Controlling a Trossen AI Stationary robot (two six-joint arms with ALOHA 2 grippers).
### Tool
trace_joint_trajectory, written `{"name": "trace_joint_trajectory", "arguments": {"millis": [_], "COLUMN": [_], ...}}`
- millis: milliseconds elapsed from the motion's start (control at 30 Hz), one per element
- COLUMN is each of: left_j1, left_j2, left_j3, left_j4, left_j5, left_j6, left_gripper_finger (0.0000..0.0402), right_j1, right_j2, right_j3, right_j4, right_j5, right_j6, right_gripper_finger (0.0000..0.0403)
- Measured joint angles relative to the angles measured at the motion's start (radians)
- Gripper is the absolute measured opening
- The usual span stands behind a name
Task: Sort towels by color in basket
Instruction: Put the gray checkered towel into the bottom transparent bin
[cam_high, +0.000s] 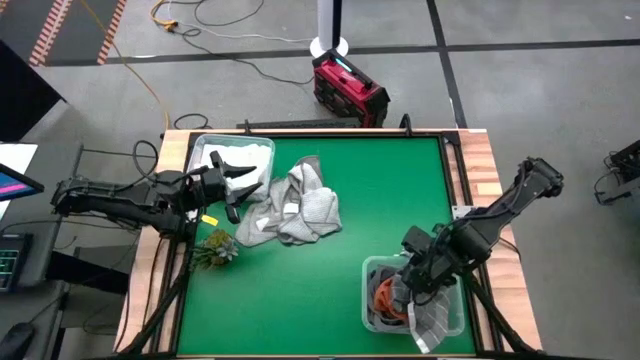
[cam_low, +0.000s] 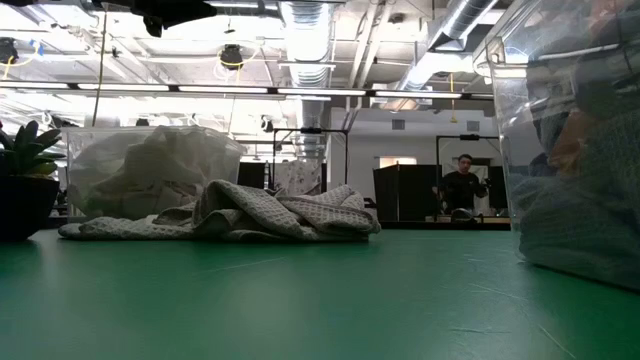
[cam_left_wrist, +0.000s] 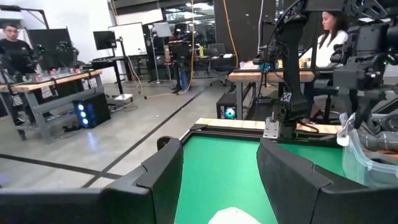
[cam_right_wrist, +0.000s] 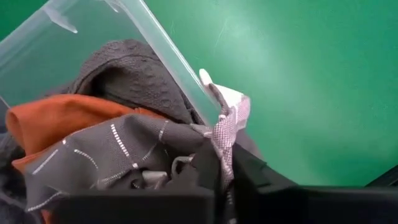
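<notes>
My left gripper (cam_high: 243, 190) (cam_left_wrist: 221, 152) hovers open at the edge of a clear bin (cam_high: 205, 150) that holds white towels (cam_high: 240, 158) (cam_low: 150, 170), with a bit of white cloth (cam_left_wrist: 233, 216) showing below its fingers. Light grey towels (cam_high: 295, 205) (cam_low: 240, 212) lie crumpled on the green table. My right gripper (cam_high: 418, 285) (cam_right_wrist: 217, 168) is above a second clear bin (cam_high: 372, 270) (cam_right_wrist: 155, 43), shut on a grey checked towel (cam_right_wrist: 112, 155). That bin also holds a rust orange towel (cam_right_wrist: 56, 115) and a dark grey towel (cam_right_wrist: 130, 68). My right gripper pinches a fold of the grey checked towel's edge (cam_right_wrist: 222, 134), near its white tag (cam_right_wrist: 227, 96), between its two fingers. It hovers over the bin. The rest of the towel lies on the orange and dark grey towels, and its edge drapes over the bin's rim.
A small green potted plant stands near the table's left edge. A red and black case (cam_high: 348, 88) stands on the floor beyond the far edge. People sit at desks (cam_left_wrist: 329, 37) in the room behind. Bare green table (cam_high: 400, 190) lies between the two bins.
</notes>
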Motion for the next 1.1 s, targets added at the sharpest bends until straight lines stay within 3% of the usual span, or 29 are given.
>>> {"name": "trace_joint_trajectory", "arguments": {"millis": [233,367,500,667,800,967,1100], "left_j1": [0.0,0.0,0.0,0.0,0.0,0.0,0.0], "left_j2": [0.0,0.0,0.0,0.0,0.0,0.0,0.0], "left_j3": [0.0,0.0,0.0,0.0,0.0,0.0,0.0], "left_j4": [-0.017,-0.028,-0.028,-0.033,-0.046,-0.04,-0.033], "left_j5": [0.0,0.0,0.0,0.0,0.0,0.0,0.0], "left_j6": [0.0,0.0,0.0,-0.012,-0.016,-0.022,-0.022], "left_gripper_finger": [0.0196,0.0196,0.0196,0.0196,0.0196,0.0196,0.0196], "right_j1": [0.043,0.109,0.156,0.197,0.214,0.171,0.139], "right_j2": [-0.021,-0.02,0.001,0.104,0.205,0.29,0.274], "right_j3": [0.067,0.12,0.08,-0.028,-0.096,-0.106,-0.109], "right_j4": [0.004,0.085,0.13,0.244,0.41,0.434,0.467], "right_j5": [0.016,0.118,0.218,0.25,0.236,0.073,0.035], "right_j6": [-0.019,-0.101,-0.13,-0.175,-0.201,-0.104,-0.132], "right_gripper_finger": [0.003,0.0032,0.0029,0.0034,0.0034,0.0034,0.0035]}}
